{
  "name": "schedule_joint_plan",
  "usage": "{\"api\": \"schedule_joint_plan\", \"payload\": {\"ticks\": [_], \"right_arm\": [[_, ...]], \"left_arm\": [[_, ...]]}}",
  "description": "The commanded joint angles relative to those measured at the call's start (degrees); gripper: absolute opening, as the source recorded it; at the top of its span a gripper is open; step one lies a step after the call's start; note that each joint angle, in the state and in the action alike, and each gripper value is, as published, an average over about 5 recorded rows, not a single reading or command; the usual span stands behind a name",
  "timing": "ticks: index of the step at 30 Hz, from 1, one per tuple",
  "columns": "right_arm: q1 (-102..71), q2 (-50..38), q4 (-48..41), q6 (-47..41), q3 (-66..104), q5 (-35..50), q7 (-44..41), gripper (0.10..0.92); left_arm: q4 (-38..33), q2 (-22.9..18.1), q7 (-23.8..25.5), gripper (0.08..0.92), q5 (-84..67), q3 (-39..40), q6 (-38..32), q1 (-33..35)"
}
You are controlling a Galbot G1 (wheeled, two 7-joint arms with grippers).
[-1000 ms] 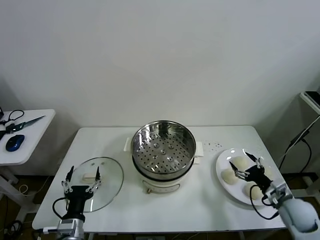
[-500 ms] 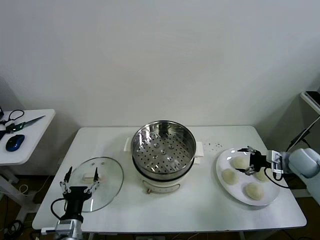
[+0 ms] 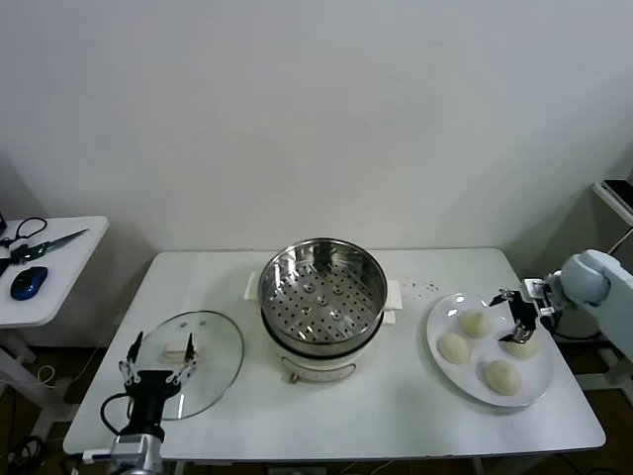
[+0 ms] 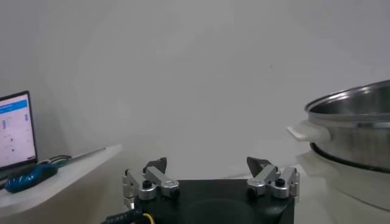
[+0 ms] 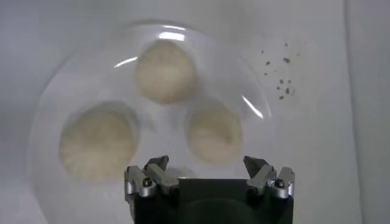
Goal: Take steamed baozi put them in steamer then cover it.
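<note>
Baozi [image 3: 521,345] sits below right gripper's [image 3: 516,313] spread fingers [image 5: 153,168].

White table [image 3: 415,396] in front of plain white wall [image 3: 316,109]; flat white plate [image 3: 539,381] on table's right part, dark crumbs [image 3: 427,288] scattered on tabletop between plate and table's far edge. Small white side table [image 3: 59,267] at far left, well apart from main table, with black-handled scissors [image 3: 40,237] and blue mouse [image 3: 28,282] on it. Left wrist view: lit laptop screen [image 4: 13,131] beside blue item [image 4: 27,178]
</note>
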Motion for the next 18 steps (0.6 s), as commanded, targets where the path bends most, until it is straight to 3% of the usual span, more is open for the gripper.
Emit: {"api": "schedule_joint_plan", "payload": {"ticks": [1,18], "right_arm": [[6.5,7.5,-8.1,0.4,-8.3,-1.9,-1.9,0.823],[4.9,11.8,-13.5,2.0,-6.3,-4.0,-1.8,0.823]], "left_arm": [[0.6,0.0,0.1,0.823,0.8,0.2,0.0,-0.3],[1.5,-0.4,0.2,0.823,1.8,0.5,0.2,-1.2]]}}
